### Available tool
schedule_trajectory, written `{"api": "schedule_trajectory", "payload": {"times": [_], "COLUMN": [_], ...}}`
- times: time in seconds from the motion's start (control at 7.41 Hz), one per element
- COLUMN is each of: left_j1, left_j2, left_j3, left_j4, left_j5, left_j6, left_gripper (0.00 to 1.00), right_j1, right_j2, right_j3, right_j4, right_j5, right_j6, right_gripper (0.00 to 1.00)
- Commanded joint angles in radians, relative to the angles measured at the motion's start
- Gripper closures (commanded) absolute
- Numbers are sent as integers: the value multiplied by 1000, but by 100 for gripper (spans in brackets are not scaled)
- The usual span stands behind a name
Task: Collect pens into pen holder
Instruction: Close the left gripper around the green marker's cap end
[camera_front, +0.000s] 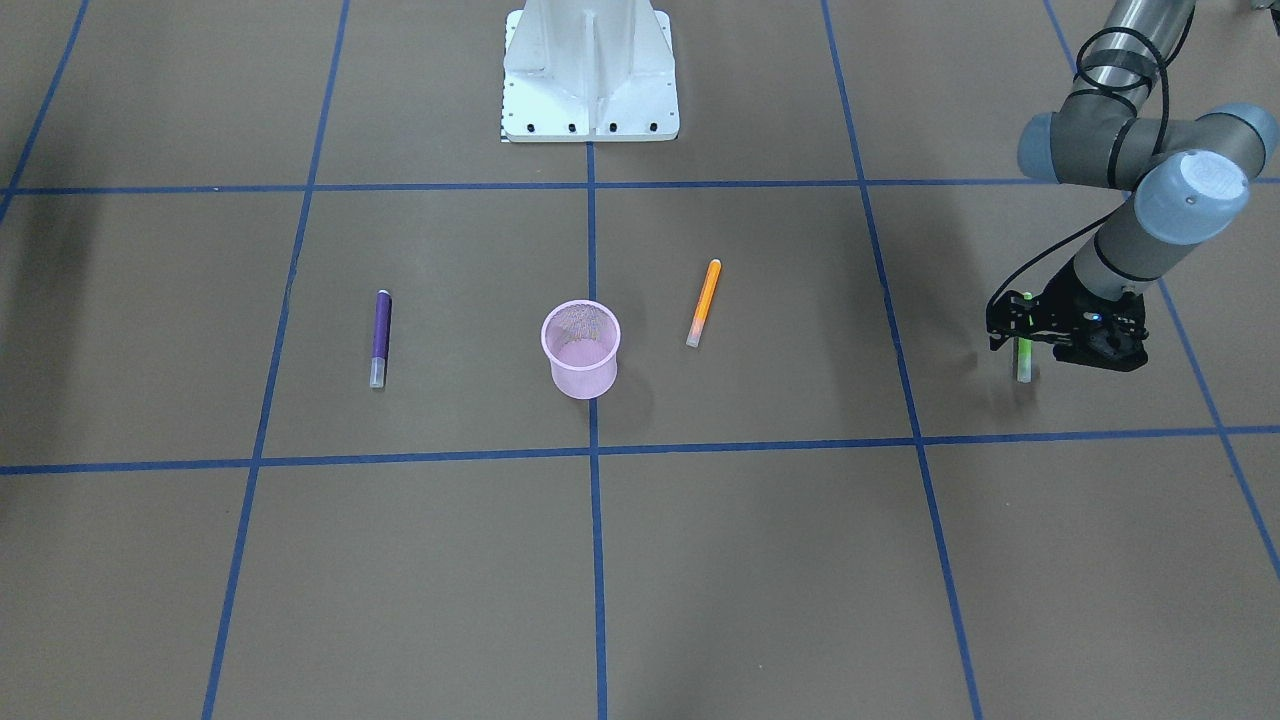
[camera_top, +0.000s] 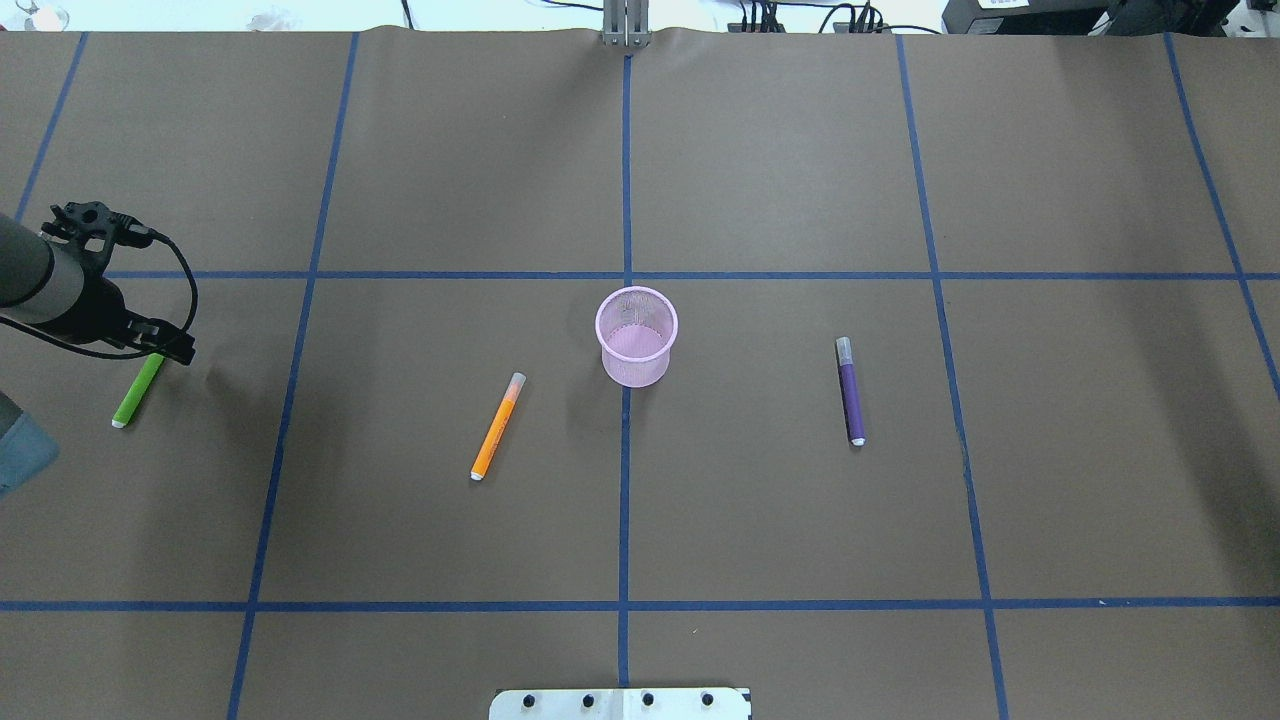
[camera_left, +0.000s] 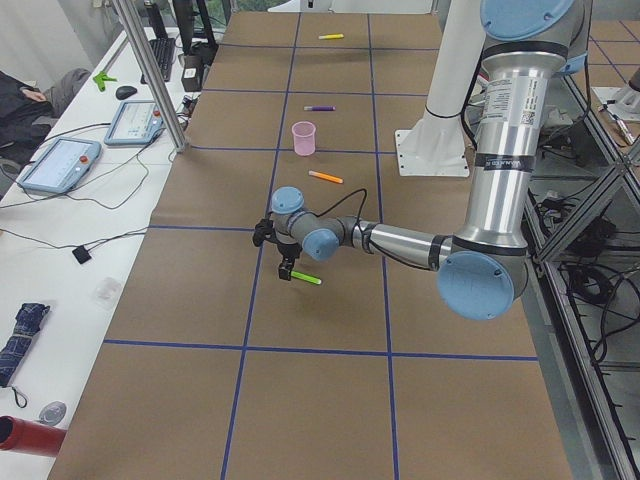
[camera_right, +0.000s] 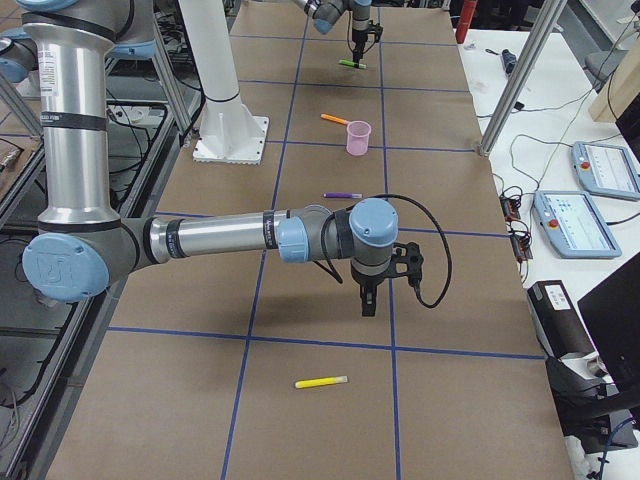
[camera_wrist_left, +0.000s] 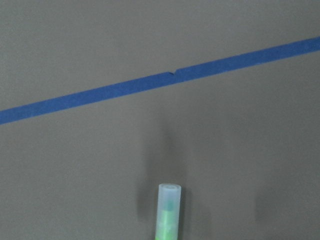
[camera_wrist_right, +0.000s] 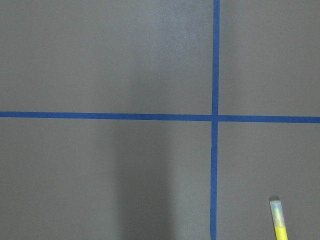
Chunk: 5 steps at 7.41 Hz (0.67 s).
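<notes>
Step in hand, as judged: pick-up of the green pen (camera_front: 1023, 362), which lies on the table at the robot's far left. The left gripper (camera_front: 1019, 338) is set over one end; closure on it cannot be told. The pink mesh pen holder (camera_front: 580, 352) stands at centre with no pen seen inside, between the orange pen (camera_front: 704, 303) and purple pen (camera_front: 380, 338). Next called for: secure grip, lift, carry over the cup. The yellow pen (camera_right: 320, 382) is shown only in the side and right wrist views, near the right gripper (camera_right: 368, 302), which is open.
</notes>
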Motion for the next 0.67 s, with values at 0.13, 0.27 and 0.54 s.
{"api": "schedule_trajectory", "payload": {"times": [0.13, 0.27, 0.54], "left_j1": [4, 3, 4], "left_j2": [-3, -3, 0], "left_j3": [9, 9, 9], "left_j4": [-2, -3, -3], "left_j5": [6, 6, 6], "left_j6": [7, 10, 12], "left_gripper": [35, 40, 47], "right_j1": [-1, -1, -1], "right_j2": [1, 1, 1], "right_j3": [-2, -2, -2], "right_j4": [-1, -1, -1], "right_j5": [1, 3, 1], "right_j6": [1, 1, 1], "right_gripper": [0, 0, 0]}}
